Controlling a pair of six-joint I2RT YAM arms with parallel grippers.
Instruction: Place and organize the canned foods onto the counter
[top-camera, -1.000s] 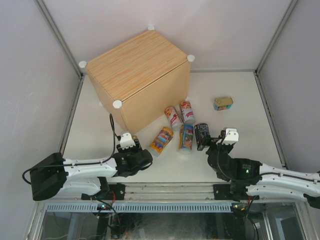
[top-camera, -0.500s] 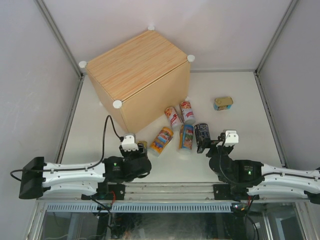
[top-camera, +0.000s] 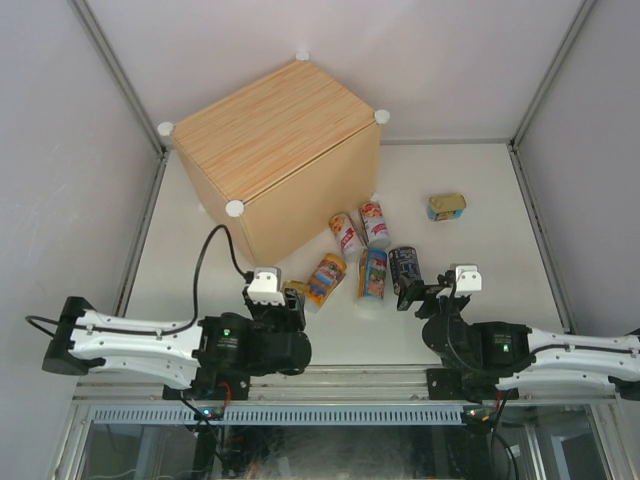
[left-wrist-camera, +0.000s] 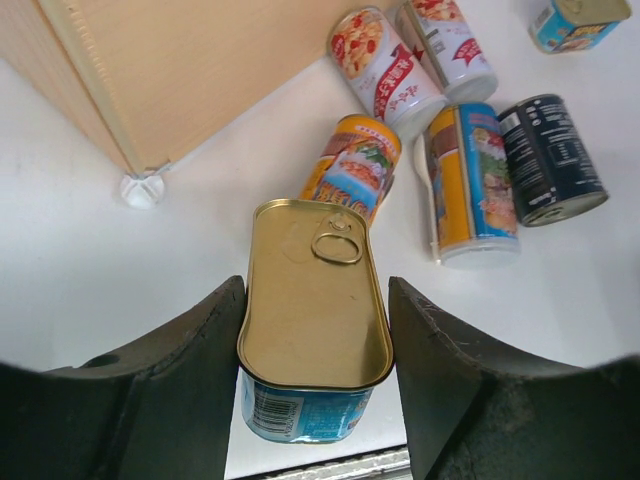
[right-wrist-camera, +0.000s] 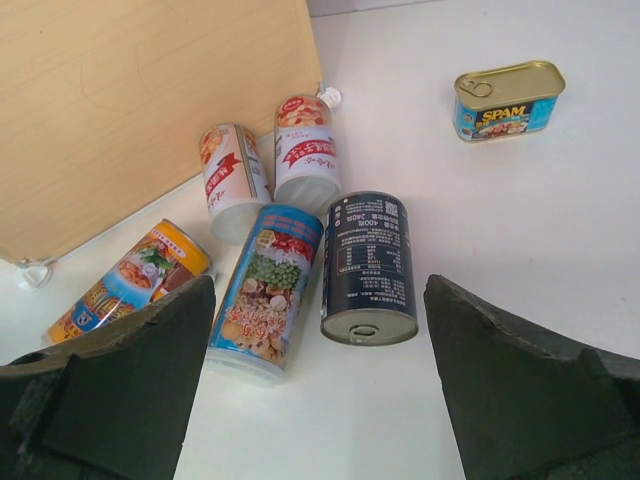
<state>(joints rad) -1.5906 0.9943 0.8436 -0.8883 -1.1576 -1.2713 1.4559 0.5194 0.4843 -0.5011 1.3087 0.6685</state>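
Left wrist view, item in hand: flat rectangular tin (left-wrist-camera: 315, 320) with a gold lid, a ring-pull, rounded corners and a blue printed side wall. The left gripper (left-wrist-camera: 315, 300) is clamped on its two long sides.

Change over the last second: the left arm has risen well above the table, and its jaws have stayed closed on this tin. The tin has left the white table (top-camera: 480, 180). Judgement: first pick secured, with no can on the counter yet.

Counter (top-camera: 270, 130): large light-wood box with matte plank grain and white round knobs at the corners. Its top is bare. It stands at far left, just behind the cluster.

Other stock, all lying on the table:
- Red-and-white can (right-wrist-camera: 232, 175) and second red-and-white can (right-wrist-camera: 308, 150): tall cylinders, side by side, nearest the counter.
- Orange can (left-wrist-camera: 350, 170): tall, with a glossy picture label, just beyond the held tin.
- Blue can (right-wrist-camera: 268, 290): tall, with a vegetable picture.
- Dark can (right-wrist-camera: 368, 268): shorter, with white print and a steel end.
- SPAM tin (right-wrist-camera: 505, 100): gold-topped and blue-sided, well apart at far right.

Right gripper (right-wrist-camera: 315, 300): fingers wide apart and holding nothing, hanging over the near side of the dark can. It has hardly shifted.
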